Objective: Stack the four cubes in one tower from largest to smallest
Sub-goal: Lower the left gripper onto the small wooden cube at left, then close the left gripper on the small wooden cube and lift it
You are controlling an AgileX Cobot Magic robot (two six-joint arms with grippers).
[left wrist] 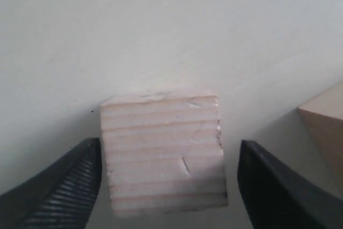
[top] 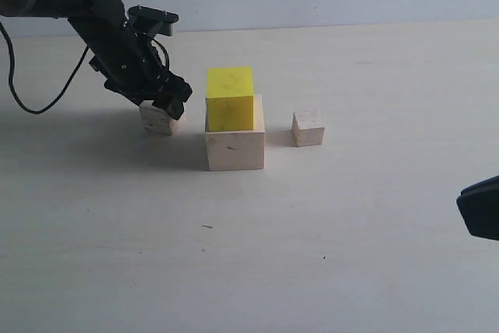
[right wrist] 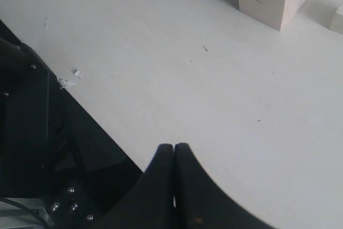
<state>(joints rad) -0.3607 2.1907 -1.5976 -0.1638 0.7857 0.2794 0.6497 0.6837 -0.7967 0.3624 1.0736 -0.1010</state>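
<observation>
Left pincer [left wrist: 169, 181] low, jaws spread; right pincer [right wrist: 174, 148] closed.

Soft, even light is washing over the pale table [top: 351, 255], flattening its colour. A broad, diffuse shadow is spreading on it beneath the left arm [top: 93, 21]. In the left wrist view the grainy wood cube [left wrist: 163, 151] is showing crisp grain, while the left fingers [left wrist: 64, 191] are blurring at the edge. The right fingers [right wrist: 161, 186] are sinking into featureless black.
</observation>
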